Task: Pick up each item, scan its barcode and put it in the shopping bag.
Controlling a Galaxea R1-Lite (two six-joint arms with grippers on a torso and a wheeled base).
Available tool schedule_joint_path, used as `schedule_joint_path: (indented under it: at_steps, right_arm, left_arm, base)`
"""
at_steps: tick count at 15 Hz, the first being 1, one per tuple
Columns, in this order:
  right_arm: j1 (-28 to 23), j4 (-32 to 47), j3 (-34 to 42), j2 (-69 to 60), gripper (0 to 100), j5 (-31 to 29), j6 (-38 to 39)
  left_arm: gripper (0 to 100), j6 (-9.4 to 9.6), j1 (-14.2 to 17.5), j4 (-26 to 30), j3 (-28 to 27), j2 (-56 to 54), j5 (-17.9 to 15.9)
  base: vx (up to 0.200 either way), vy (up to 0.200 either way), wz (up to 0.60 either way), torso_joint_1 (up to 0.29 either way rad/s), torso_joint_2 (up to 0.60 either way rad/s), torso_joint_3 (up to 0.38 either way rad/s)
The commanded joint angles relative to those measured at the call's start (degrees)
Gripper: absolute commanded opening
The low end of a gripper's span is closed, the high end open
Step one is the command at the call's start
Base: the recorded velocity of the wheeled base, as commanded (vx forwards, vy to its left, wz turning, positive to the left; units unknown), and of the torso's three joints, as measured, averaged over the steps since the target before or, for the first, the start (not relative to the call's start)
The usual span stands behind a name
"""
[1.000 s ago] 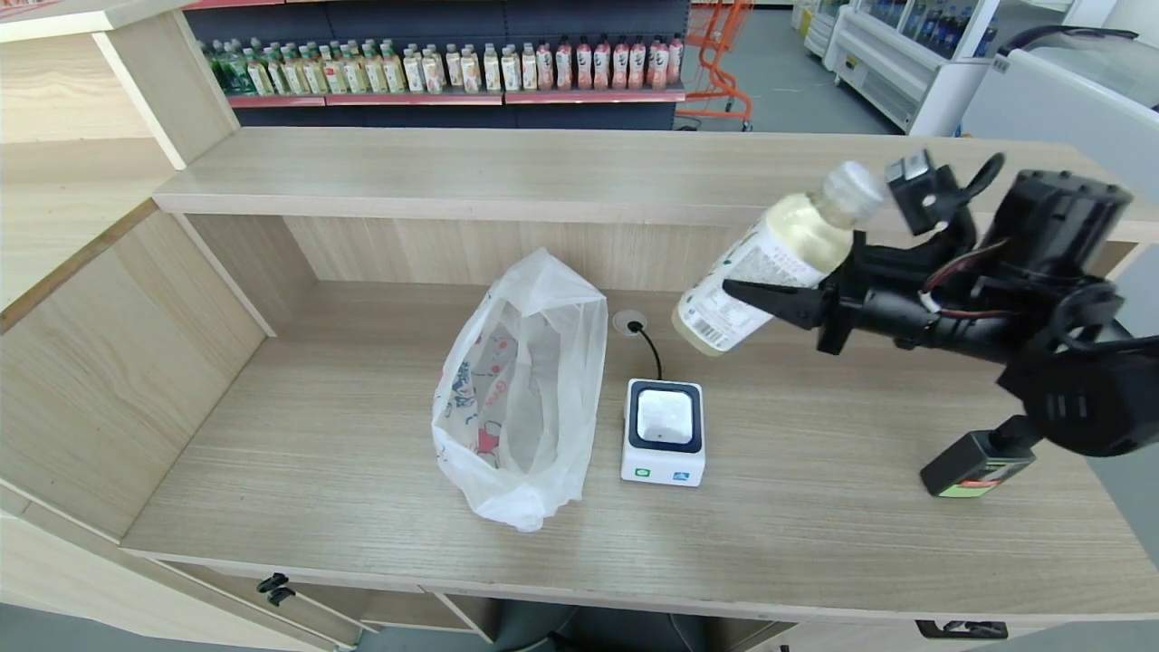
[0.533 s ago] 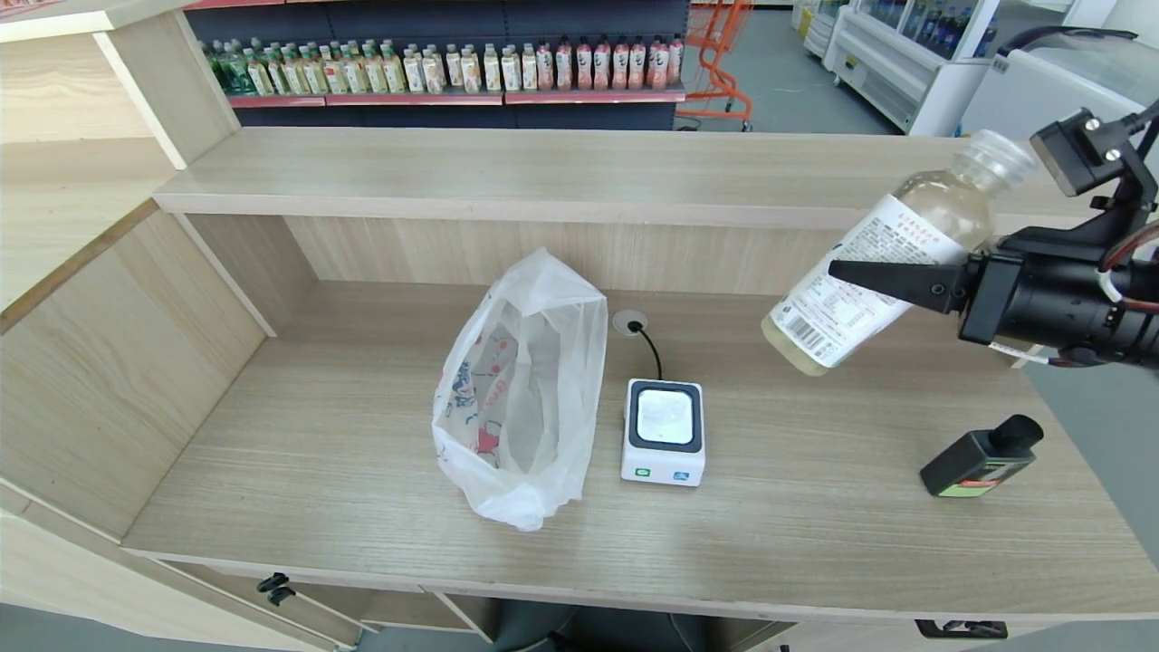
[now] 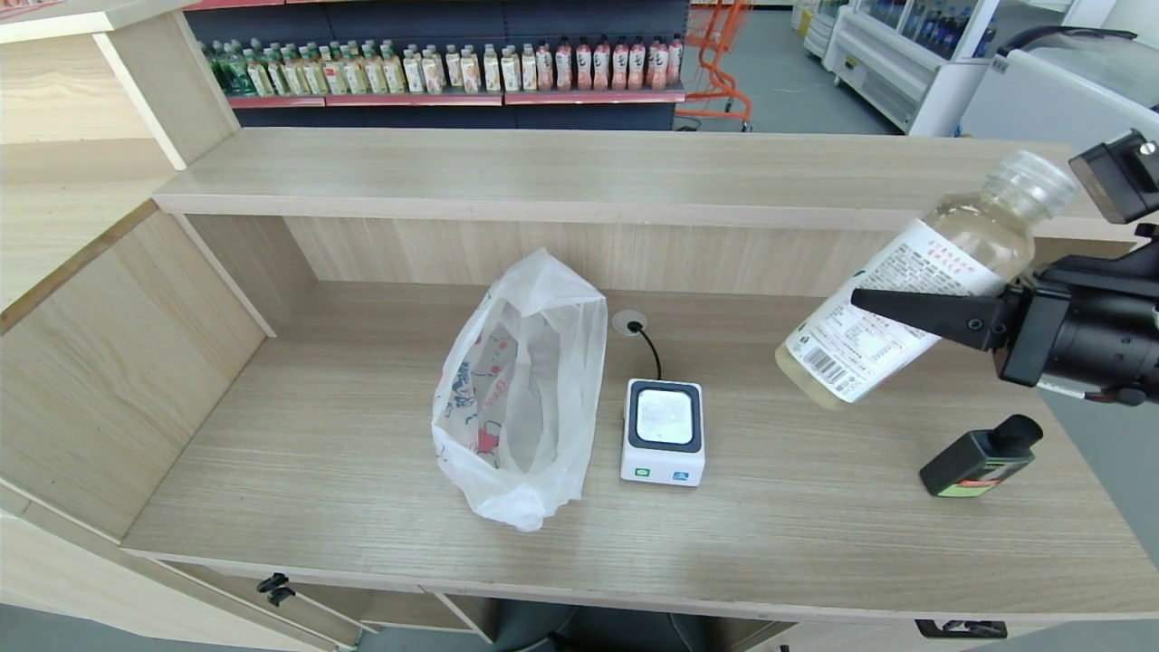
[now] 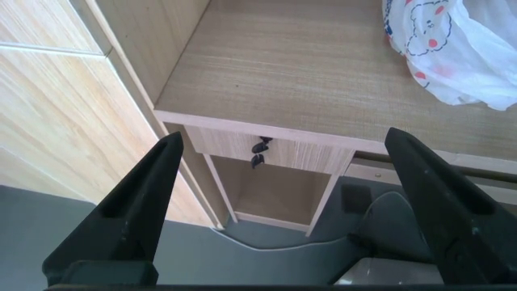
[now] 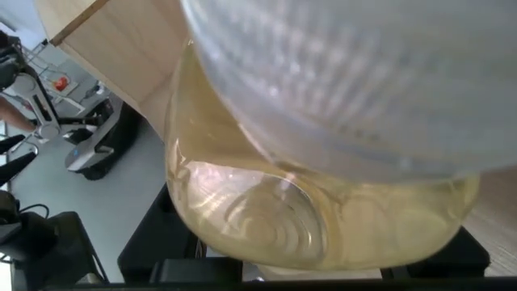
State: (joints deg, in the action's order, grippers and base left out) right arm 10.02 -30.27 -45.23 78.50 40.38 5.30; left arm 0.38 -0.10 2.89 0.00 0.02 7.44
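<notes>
My right gripper point(image 3: 914, 308) is shut on a clear bottle of pale yellow drink point(image 3: 914, 285) with a white label, held tilted in the air above the counter's right part, cap up and to the right. Close up, the bottle point(image 5: 323, 162) covers the right wrist view. A white barcode scanner point(image 3: 664, 432) with a dark-framed window sits mid-counter, lower and to the left of the bottle. The translucent shopping bag point(image 3: 521, 389) stands left of the scanner, mouth open. My left gripper point(image 4: 283, 202) hangs open above the counter's front edge, near a corner of the bag point(image 4: 452, 48).
A small black bottle with a green and red label point(image 3: 978, 457) lies on the counter point(image 3: 815, 507) at the right, below the held bottle. A raised wooden ledge point(image 3: 543, 172) runs behind. The scanner's cable goes into a grommet point(image 3: 628, 322).
My right arm has swung the bottle to the right, away from above the scanner toward the counter's right side. The black bottle is now uncovered.
</notes>
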Motion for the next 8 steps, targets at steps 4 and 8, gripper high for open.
schedule_joint_path:
  at_steps: [4,8]
  right_arm:
    - [2.99,1.35,-0.12,-0.45,0,-0.74,6.12]
    - [7.03,1.18,-0.12,3.33,0,-7.68,6.65]
  left_arm:
    - [100,0.06,0.01,0.01,0.00,-0.02,-0.05]
    - [100,-0.11,0.01,0.01,0.00,-0.02,0.03]
  base:
    - [0.000,0.200,0.00,0.002,0.00,0.004]
    - [0.000,0.200,0.00,-0.004,0.00,0.004]
